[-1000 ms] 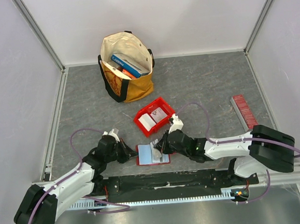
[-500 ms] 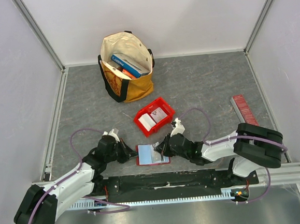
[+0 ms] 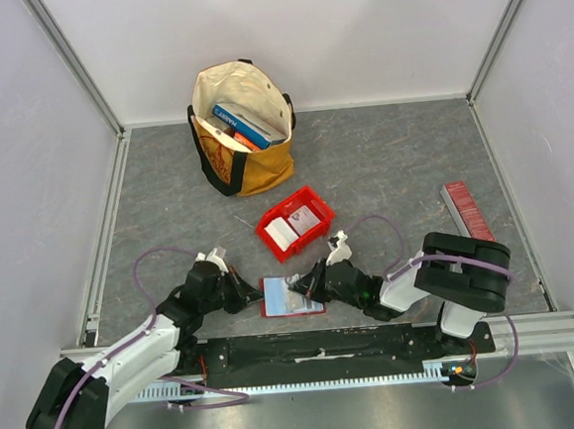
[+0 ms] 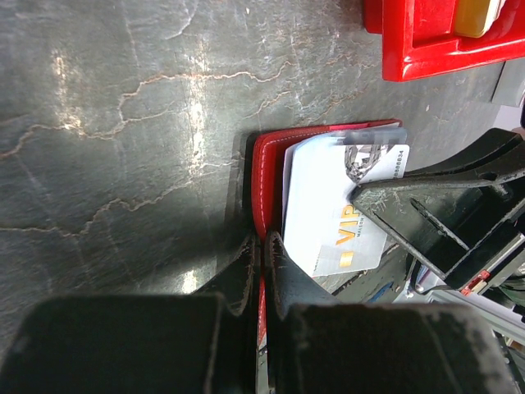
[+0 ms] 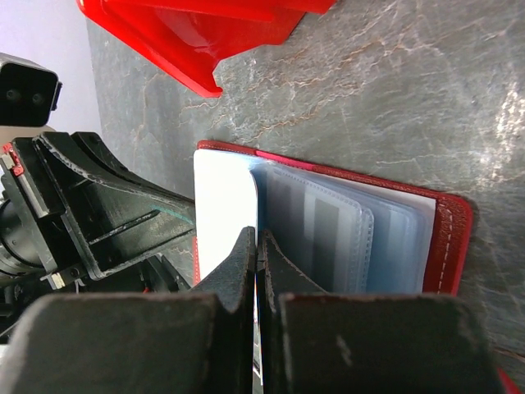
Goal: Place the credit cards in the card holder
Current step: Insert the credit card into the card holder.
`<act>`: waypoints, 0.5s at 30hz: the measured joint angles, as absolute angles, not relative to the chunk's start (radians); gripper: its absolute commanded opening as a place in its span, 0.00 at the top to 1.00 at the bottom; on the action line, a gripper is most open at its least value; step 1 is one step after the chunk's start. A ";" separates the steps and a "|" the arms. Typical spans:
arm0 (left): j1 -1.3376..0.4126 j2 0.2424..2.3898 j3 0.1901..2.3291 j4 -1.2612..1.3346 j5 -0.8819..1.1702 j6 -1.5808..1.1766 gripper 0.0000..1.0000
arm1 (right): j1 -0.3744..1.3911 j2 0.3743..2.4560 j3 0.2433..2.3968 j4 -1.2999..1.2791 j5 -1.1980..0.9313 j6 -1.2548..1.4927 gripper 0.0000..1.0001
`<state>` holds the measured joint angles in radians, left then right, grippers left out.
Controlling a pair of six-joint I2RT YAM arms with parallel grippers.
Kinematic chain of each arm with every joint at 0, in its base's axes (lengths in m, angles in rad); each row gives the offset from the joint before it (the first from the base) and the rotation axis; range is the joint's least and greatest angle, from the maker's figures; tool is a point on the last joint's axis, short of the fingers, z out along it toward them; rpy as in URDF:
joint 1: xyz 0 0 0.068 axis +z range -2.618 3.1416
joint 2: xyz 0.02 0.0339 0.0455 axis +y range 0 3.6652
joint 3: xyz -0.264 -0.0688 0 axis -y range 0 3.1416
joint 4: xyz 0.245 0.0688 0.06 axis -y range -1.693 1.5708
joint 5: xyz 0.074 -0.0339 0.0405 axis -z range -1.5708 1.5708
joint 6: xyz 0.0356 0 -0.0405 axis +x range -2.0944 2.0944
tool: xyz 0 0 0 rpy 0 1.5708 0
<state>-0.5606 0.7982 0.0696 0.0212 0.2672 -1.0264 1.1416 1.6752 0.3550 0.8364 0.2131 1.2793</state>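
Card holder [image 3: 277,297]: we count one, open flat on the grey table [image 3: 382,157] at its near edge, between the two arms. Two grippers, both at it.

Left gripper [image 4: 262,246]: fingers clenched on the card holder's left edge, with the dark red edge between them.

Right gripper [image 5: 256,242]: fingers pinched almost together on a thin pale edge over the card holder's open face. From the left wrist view its fingertip lies on the white card [image 4: 328,205], so we read it as gripping that card.

White card: we see one, with gold "VIP" lettering. It is held up around the card holder's middle, and its left edge sits well in from the red stitched border.

Clear sleeves [image 5: 328,226]: a stack inside the card holder on its right half. We count at least three overlapping, and we cannot tell whether anything is in them.

Red bin [image 3: 268,242]: one, just behind the card holder and not touching it. Inside are two flat pale pieces, one white [image 3: 282,233] and one with a reddish patch [image 3: 305,219]. We can't tell whether they are cards.

Tote bag [image 3: 264,172]: one, cream and yellow with black handles, standing open well behind the card holder. It holds books [image 3: 245,118], at least two blue and one orange-red.

Ridged red strip [image 3: 467,213]: one, lying flat well to the right of the card holder.
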 measured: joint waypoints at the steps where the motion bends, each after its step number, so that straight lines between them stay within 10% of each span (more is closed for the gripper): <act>1: -0.561 0.795 0.068 0.020 0.267 -1.026 0.98 | 1.142 1.680 0.354 0.846 0.211 1.283 1.00; 15: -0.561 0.781 0.065 0.012 0.265 -1.026 0.98 | 1.190 1.728 0.360 0.904 0.251 1.325 0.90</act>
